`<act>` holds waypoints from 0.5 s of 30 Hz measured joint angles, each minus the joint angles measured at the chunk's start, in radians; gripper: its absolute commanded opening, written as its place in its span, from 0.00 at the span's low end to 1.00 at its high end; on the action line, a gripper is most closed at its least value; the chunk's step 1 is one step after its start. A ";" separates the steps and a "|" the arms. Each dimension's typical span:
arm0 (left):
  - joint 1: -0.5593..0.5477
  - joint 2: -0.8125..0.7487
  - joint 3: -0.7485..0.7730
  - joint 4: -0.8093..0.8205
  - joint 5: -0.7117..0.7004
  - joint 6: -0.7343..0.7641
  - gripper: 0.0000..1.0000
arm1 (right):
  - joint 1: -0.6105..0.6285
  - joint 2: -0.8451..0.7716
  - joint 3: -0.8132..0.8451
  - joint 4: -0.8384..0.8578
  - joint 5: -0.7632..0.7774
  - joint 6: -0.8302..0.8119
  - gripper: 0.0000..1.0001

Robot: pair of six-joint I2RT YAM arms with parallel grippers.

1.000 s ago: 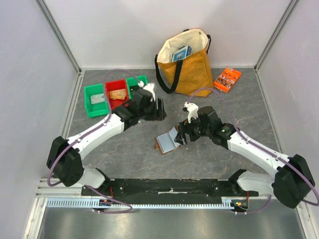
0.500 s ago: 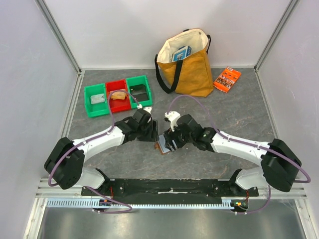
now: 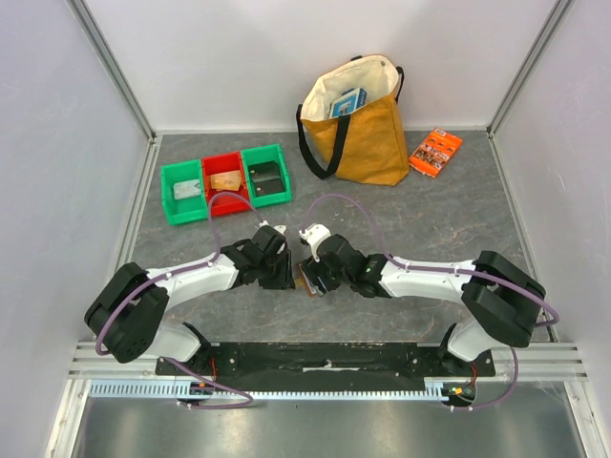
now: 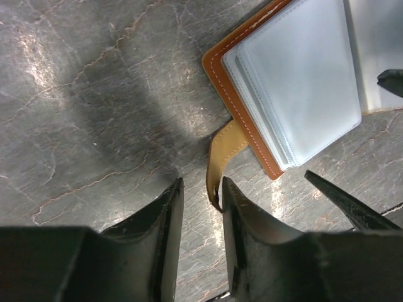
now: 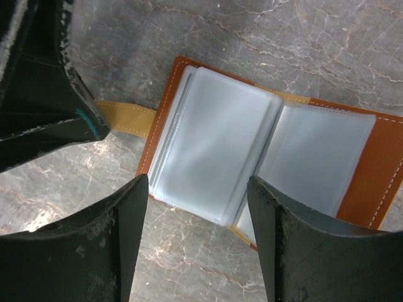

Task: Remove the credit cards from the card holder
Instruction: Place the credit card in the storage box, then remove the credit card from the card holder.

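The card holder (image 3: 307,281) lies open on the table, brown with pale grey-blue pockets (image 5: 214,145); it also shows in the left wrist view (image 4: 296,82). No credit card shows apart from the pockets. My left gripper (image 4: 200,192) is low at the holder's left side (image 3: 285,274), slightly open. The end of the holder's tab (image 4: 223,151) sits between its jaws, against the right finger (image 4: 236,214). My right gripper (image 5: 196,185) is open over the holder's near edge (image 3: 317,275), a finger on each side of the left pocket stack.
A row of green and red bins (image 3: 225,183) with flat items stands at the back left. A yellow tote bag (image 3: 355,119) stands at the back centre, and an orange printed packet (image 3: 435,150) lies to its right. Grey walls close in both sides.
My left gripper has come from beside the bins down to the holder's tab. My right gripper has moved left and now sits over the open holder. The holder has stayed where it was.
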 measured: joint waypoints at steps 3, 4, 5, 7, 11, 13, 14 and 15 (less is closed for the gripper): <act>0.000 0.000 -0.006 0.002 0.000 -0.006 0.25 | 0.012 0.014 0.000 0.019 0.039 0.000 0.68; 0.000 0.000 -0.008 0.003 0.000 -0.006 0.21 | 0.014 0.018 0.000 0.027 0.051 0.000 0.67; 0.000 0.000 -0.010 0.004 0.000 -0.008 0.19 | 0.017 0.020 0.000 0.031 0.058 0.000 0.66; 0.000 0.000 -0.012 0.006 0.000 -0.011 0.15 | 0.019 0.026 0.000 0.040 0.069 0.000 0.65; 0.000 0.000 -0.013 0.008 0.000 -0.013 0.10 | 0.026 0.045 -0.001 0.050 0.077 0.001 0.65; 0.000 0.000 -0.013 0.008 0.000 -0.014 0.08 | 0.033 0.057 -0.001 0.051 0.077 0.002 0.65; 0.000 0.000 -0.013 0.008 0.000 -0.015 0.06 | 0.037 0.063 -0.001 0.053 0.077 0.004 0.65; 0.000 0.000 -0.013 0.008 0.000 -0.016 0.05 | 0.040 0.071 -0.001 0.054 0.077 0.005 0.65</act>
